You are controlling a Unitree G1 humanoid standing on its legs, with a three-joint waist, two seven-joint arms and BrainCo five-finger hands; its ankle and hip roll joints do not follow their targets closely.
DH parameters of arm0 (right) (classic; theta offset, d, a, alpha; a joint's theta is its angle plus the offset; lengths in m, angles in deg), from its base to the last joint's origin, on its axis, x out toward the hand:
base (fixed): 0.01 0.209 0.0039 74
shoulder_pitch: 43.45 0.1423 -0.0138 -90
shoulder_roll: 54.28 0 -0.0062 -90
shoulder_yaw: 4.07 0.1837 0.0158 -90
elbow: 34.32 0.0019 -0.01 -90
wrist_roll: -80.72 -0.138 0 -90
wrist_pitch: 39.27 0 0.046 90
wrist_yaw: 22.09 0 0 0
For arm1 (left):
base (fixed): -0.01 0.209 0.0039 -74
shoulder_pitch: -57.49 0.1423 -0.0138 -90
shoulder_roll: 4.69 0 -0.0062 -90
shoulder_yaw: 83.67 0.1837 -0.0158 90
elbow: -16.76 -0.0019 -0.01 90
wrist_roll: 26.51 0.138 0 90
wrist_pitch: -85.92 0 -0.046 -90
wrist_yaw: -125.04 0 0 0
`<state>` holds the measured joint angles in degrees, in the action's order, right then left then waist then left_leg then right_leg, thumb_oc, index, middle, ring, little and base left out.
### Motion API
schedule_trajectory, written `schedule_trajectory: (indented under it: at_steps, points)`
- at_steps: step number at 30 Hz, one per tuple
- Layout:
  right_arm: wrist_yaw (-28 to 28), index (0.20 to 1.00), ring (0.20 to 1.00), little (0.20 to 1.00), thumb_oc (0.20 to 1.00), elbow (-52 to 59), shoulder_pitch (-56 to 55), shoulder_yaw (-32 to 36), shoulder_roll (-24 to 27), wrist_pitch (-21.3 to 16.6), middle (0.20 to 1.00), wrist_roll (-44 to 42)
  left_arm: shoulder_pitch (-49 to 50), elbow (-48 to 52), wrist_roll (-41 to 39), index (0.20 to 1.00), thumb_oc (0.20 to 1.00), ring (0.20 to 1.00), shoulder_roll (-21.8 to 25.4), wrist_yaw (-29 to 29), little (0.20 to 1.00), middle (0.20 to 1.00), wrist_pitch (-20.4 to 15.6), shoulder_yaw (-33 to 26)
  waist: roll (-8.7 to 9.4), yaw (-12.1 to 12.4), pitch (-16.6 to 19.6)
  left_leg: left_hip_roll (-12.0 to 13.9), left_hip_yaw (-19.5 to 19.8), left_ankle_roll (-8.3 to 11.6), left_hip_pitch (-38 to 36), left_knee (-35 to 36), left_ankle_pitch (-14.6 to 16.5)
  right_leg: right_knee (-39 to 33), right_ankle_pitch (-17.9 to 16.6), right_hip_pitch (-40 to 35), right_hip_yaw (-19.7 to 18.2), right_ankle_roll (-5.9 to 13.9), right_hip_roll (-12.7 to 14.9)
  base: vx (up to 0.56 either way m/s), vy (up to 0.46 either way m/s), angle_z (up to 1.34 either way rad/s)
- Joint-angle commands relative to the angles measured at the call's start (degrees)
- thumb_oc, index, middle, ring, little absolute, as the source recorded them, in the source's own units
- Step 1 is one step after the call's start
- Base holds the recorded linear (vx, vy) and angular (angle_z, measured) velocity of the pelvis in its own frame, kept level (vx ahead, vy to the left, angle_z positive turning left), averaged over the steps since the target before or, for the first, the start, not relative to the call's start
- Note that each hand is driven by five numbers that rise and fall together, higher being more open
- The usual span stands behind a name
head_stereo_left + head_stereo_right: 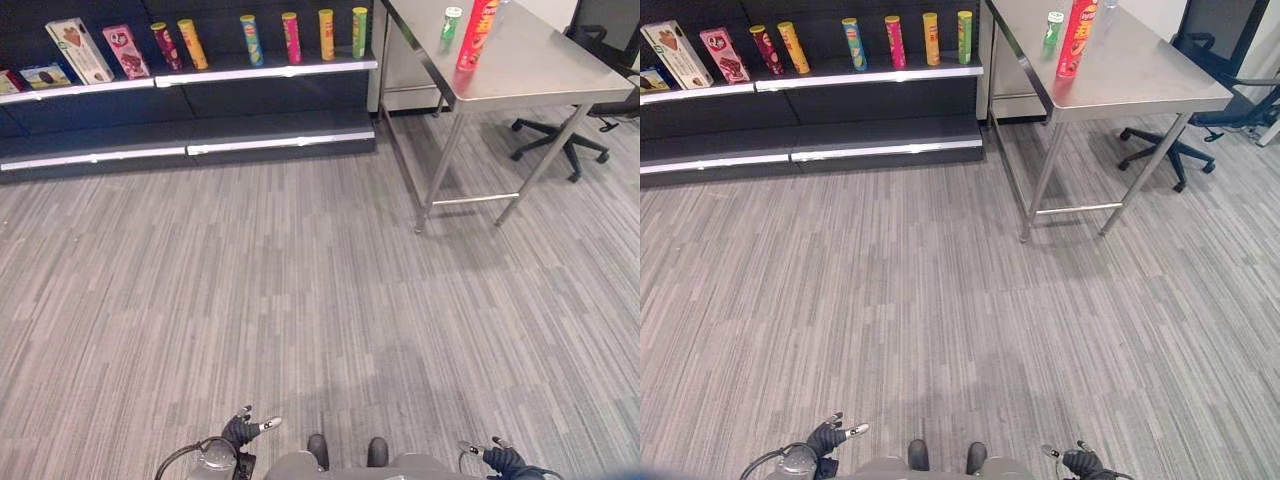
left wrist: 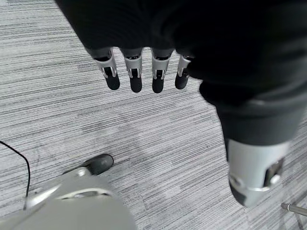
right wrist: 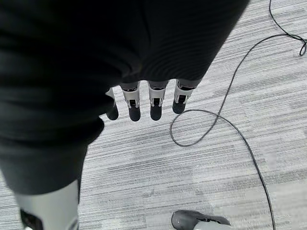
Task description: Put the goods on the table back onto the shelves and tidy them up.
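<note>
Goods on the table: we see a tall red can (image 1: 478,33) and a small green can (image 1: 451,23), both upright, close to each other near the front left corner of the steel table (image 1: 540,70).
Long axis: both cans stand vertical, so we judge that a grasp must come from the side, around the body.
Direction from the hands: the table is far ahead and to the right of us; both cans are well apart from either hand, with open floor between.
Nearer hand: our right hand (image 1: 500,457) hangs low on the side of the table, so we judge it the nearer one for the first pick.
Right hand state: released, fingers (image 3: 154,104) hanging straight down over the carpet, holding nothing.
Left hand state: our left hand (image 1: 243,430) is also released and empty, fingers (image 2: 135,76) straight.
Shelves: the dark shelves (image 1: 260,72) lie ahead and to the left, just beside the table's left end; a row of upright cans (image 1: 290,37) and some boxes (image 1: 80,50) stand on it already.
In the way: an office chair (image 1: 590,110) stands behind the table's far right; we think it does not block the approach.
Step in hand: walking to the table is needed first, in our judgement; nothing is grasped yet.
</note>
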<state>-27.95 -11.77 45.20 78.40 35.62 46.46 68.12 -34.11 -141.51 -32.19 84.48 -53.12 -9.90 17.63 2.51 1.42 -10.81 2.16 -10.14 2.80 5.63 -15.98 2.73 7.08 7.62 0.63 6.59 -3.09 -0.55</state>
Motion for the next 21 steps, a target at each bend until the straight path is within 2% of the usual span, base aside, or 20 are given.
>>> schedule_trajectory:
  at_steps: [1, 3, 4, 5, 7, 10, 11, 12, 14, 15, 16, 17, 18, 19, 20, 21]
  points:
    - [-0.71, 1.0, 1.0, 1.0, 1.0, 1.78, 0.28, -0.25, 3.09, -1.02, 1.0, -2.54, -3.04, 0.3, -0.73, 1.0, 1.0, 1.0, -0.64, 0.62, 1.0, 1.0, -0.76, 0.59, -0.34, -0.34, -1.37, 4.48, 3.33, 2.82, 2.9, -5.16, 2.81, 2.9, 4.07, -0.05, -0.72, 9.58, 3.05, 0.1, -0.018, -0.02]
    - [-0.57, 1.0, 1.0, 1.0, 1.0, 2.68, 0.15, -0.13, 3.34, -1.05, 1.0, -2.66, -2.85, 0.21, -0.85, 1.0, 1.0, 1.0, -0.82, 0.71, 1.0, 1.0, -0.77, 0.54, -0.48, -0.3, -1.1, 4.47, 3.51, 2.81, 3.61, -3.21, 2.79, 2.58, 4.54, -0.42, -0.48, 9.88, 3.2, 0.17, 0.019, 0.1]
    - [-0.61, 1.0, 1.0, 1.0, 1.0, 3.01, 0.37, -0.07, 3.6, -1.16, 1.0, -2.64, -2.91, 0.01, -0.73, 1.0, 1.0, 1.0, -0.97, 0.78, 1.0, 1.0, -0.83, 0.48, -0.69, -0.01, -1.03, 4.88, 3.68, 3.16, 5.64, -1.42, 0.99, 2.05, 4.87, -0.88, -0.35, 10.12, 3.21, 0.33, 0.105, 0.15]
    - [-0.93, 1.0, 1.0, 1.0, 1.0, 4.06, 0.96, -0.28, 4.29, -1.43, 1.0, -2.54, -3.05, 0.43, -0.66, 1.0, 1.0, 1.0, -1.03, 0.85, 1.0, 1.0, -0.94, 0.5, -1.98, 0.8, -0.86, 5.74, 3.35, 4.17, 8.43, 5.53, -3.88, 1.6, 6.17, -1.82, -0.36, 10.24, 2.28, 0.34, 0.107, 0.11]
    - [-1.33, 1.0, 1.0, 1.0, 1.0, 4.23, 1.71, -0.33, 4.69, -1.77, 1.0, -2.58, -3.2, 0.83, -0.66, 1.0, 1.0, 1.0, -1.17, 1.0, 1.0, 1.0, -1.14, 0.54, -2.2, 1.63, -1.12, 5.12, 2.44, 4.56, 11.16, 10.98, -5.03, 0.92, 7.62, -3.81, -0.94, 10.29, 2.07, 0.36, 0.095, 0.09]
    - [-1.4, 1.0, 1.0, 1.0, 1.0, 3.99, 1.97, -0.25, 4.55, -1.75, 1.0, -2.23, -2.72, 0.56, -0.49, 1.0, 1.0, 1.0, -1.23, 1.05, 1.0, 1.0, -1.06, -0.03, -2.19, 2.24, -0.87, 4.49, 1.42, 4.73, 12.38, 12.8, -6.1, 0.24, 9.09, -6.58, -2.25, 10.55, 2.03, 0.35, 0.106, -0.11]
    - [-1.1, 1.0, 1.0, 1.0, 1.0, 3.96, 1.71, -0.33, 4.15, -1.61, 1.0, -1.21, -1.85, -0.2, -0.48, 1.0, 1.0, 1.0, -1.42, 1.0, 1.0, 1.0, -0.81, -1.09, -2.87, 2.88, 0.18, 5.03, 1.19, 4.8, 11.3, 14.35, -7.98, -0.52, 9.97, -8.28, -3.08, 11.37, 1.99, 0.39, 0.184, -0.49]
    - [-0.99, 1.0, 1.0, 1.0, 1.0, 3.57, 1.84, -0.47, 3.94, -1.42, 1.0, -0.75, -1.66, -0.52, -0.41, 1.0, 1.0, 1.0, -1.59, 1.1, 1.0, 1.0, -0.78, -1.17, -2.82, 3.25, 0.67, 4.63, 1.09, 5.0, 11.89, 13.24, -9.69, -0.83, 10.17, -9.18, -2.97, 11.83, 2.78, 0.39, 0.184, -0.49]
    - [-1.13, 1.0, 1.0, 1.0, 1.0, 3.21, 2.1, -0.42, 3.75, -1.22, 1.0, -0.4, -1.77, -0.69, -0.43, 1.0, 1.0, 1.0, -1.28, 1.31, 1.0, 1.0, -0.78, -1.43, -2.44, 3.64, 1.2, 4.3, 0.88, 4.74, 11.88, 12.66, -9.95, -1.05, 10.24, -9.28, -3.05, 12.27, 3.81, 0.28, 0.131, -0.54]
    - [-0.76, 1.0, 1.0, 1.0, 1.0, 2.64, 2.33, -0.56, 3.42, -0.78, 1.0, 0.28, -1.99, -1.02, -0.1, 1.0, 1.0, 1.0, -1.01, 1.4, 1.0, 1.0, -0.79, -1.47, -1.68, 3.99, 2.33, 3.56, -0.11, 4.27, 11.19, 12.07, -9.04, -0.39, 9.42, -8.8, -2.59, 13.58, 5.85, 0.34, 0.16, -0.49]
    - [-0.76, 1.0, 1.0, 1.0, 1.0, 2.64, 2.33, -0.56, 3.4, -0.77, 1.0, 0.28, -1.99, -1.02, -0.1, 1.0, 1.0, 1.0, -0.99, 1.4, 1.0, 1.0, -0.79, -1.46, -1.61, 4.01, 2.35, 3.51, -0.16, 4.25, 11.19, 12.05, -9.0, -0.36, 9.47, -8.78, -2.61, 13.6, 5.92, 0.46, 0.21, -0.36]
    - [-0.41, 1.0, 1.0, 1.0, 1.0, 1.78, 2.37, -1.09, 3.21, -0.45, 1.0, 1.3, -2.63, -0.4, -0.09, 1.0, 1.0, 1.0, -0.4, 1.39, 1.0, 1.0, -0.9, -1.25, -0.82, 4.33, 3.14, 2.48, -0.65, 3.15, 9.96, 11.62, -7.0, 2.02, 7.77, -7.56, -2.44, 14.87, 8.2, 0.22, 0.099, -0.15]
    - [-0.41, 1.0, 1.0, 1.0, 1.0, 1.77, 2.37, -1.09, 3.19, -0.45, 1.0, 1.31, -2.62, -0.39, -0.09, 1.0, 1.0, 1.0, -0.38, 1.39, 1.0, 1.0, -0.89, -1.25, -0.75, 4.34, 3.15, 2.42, -0.7, 3.12, 9.96, 11.59, -6.96, 2.1, 7.85, -7.52, -2.46, 14.91, 8.28, 0.39, 0.244, -0.07]
    - [-0.1, 1.0, 1.0, 1.0, 1.0, 1.74, 2.8, -0.99, 3.42, -0.23, 1.0, 1.1, -3.51, 0.92, -0.92, 1.0, 1.0, 1.0, 0.18, 1.22, 1.0, 1.0, -0.95, -0.83, -0.05, 4.27, 2.58, 0.58, -0.79, 1.29, 8.94, 10.48, -4.58, 10.79, 2.48, -4.39, -3.25, 16.06, 11.1, 0.22, 0.198, 0.07]
    - [0.0, 1.0, 1.0, 1.0, 1.0, 1.77, 3.28, -0.94, 3.39, -0.1, 1.0, 0.8, -3.96, 1.27, -1.38, 1.0, 1.0, 1.0, 0.44, 1.27, 1.0, 1.0, -0.85, -0.86, -0.14, 4.03, 2.12, -0.02, -0.69, 0.59, 8.21, 10.24, -3.83, 14.96, -0.25, -2.0, -3.72, 15.81, 11.62, 0.21, 0.196, -0.06]
    - [0.0, 1.0, 1.0, 1.0, 1.0, 1.76, 3.3, -0.93, 3.42, -0.1, 1.0, 0.8, -3.97, 1.27, -1.38, 1.0, 1.0, 1.0, 0.42, 1.27, 1.0, 1.0, -0.84, -0.86, -0.28, 4.13, 2.26, 0.17, -0.71, 0.61, 8.37, 10.26, -3.9, 14.84, -0.44, -1.83, -3.79, 15.76, 11.43, 0.09, 0.105, -0.07]
